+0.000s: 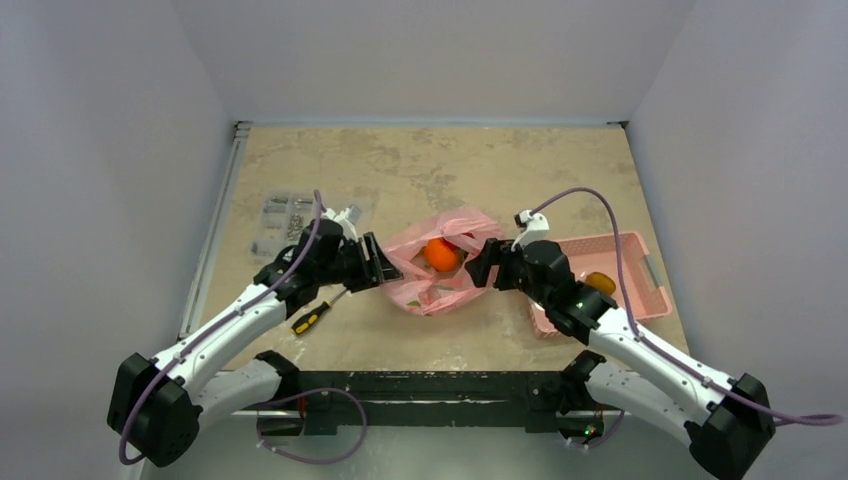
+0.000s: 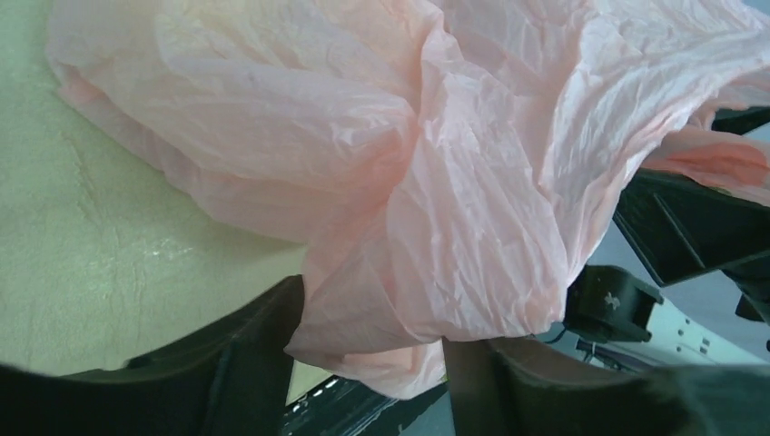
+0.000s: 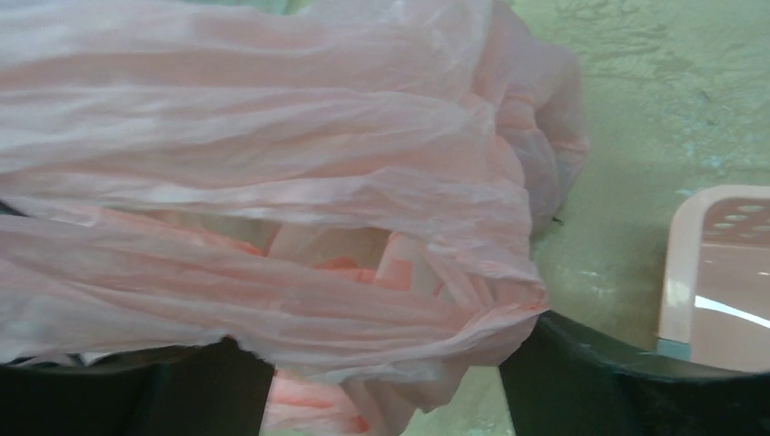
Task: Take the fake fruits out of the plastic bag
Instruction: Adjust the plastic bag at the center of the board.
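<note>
The pink plastic bag [image 1: 440, 285] lies crumpled mid-table with its mouth spread. An orange [image 1: 441, 254] shows inside it, with a bit of a red fruit [image 1: 466, 240] behind. My left gripper [image 1: 383, 262] is at the bag's left edge and my right gripper [image 1: 482, 263] at its right edge. In the left wrist view the left gripper [image 2: 377, 318] stands open, with a fold of the bag [image 2: 409, 163] hanging between its jaws. In the right wrist view the right gripper [image 3: 386, 341] is open too, with bunched bag film [image 3: 272, 182] lying loose between its jaws.
A rigid pink basket [image 1: 640, 262] stands to the right of the bag, holding a yellow-orange fruit [image 1: 600, 283]; its corner [image 3: 717, 272] shows in the right wrist view. A yellow-handled screwdriver [image 1: 312, 317] lies by the left arm. Small metal parts [image 1: 285, 220] sit at the back left.
</note>
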Action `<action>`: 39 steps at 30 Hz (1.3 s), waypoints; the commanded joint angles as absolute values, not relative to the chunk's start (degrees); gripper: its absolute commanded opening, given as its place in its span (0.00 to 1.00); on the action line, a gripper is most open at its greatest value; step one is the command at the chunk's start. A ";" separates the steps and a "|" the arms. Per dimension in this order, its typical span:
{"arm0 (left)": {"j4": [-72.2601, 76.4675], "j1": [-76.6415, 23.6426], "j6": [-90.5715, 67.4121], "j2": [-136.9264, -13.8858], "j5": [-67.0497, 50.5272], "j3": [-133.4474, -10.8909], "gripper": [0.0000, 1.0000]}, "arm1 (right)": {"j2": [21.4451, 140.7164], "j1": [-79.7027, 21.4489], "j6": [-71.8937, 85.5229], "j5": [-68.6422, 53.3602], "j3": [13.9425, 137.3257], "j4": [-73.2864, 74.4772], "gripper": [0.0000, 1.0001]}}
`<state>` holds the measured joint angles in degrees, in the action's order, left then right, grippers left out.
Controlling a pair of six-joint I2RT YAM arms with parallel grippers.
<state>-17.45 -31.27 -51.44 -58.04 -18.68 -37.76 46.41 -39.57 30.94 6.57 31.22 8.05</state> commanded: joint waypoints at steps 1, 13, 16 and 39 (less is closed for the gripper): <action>-19.59 -31.62 -48.32 -58.12 -11.81 -37.99 0.45 | 50.39 -39.39 35.07 17.43 32.84 5.64 0.67; -19.82 -31.62 -46.32 -48.24 -8.71 -26.09 0.00 | 49.42 -39.45 42.69 31.35 29.91 15.73 0.10; -19.23 -31.56 -46.56 -47.82 -11.63 -26.14 0.00 | 46.44 -39.46 39.08 24.30 31.97 17.26 0.33; -20.20 -31.58 -45.94 -50.07 -18.69 -36.68 0.00 | 53.07 -51.67 25.43 -12.51 49.05 3.38 0.61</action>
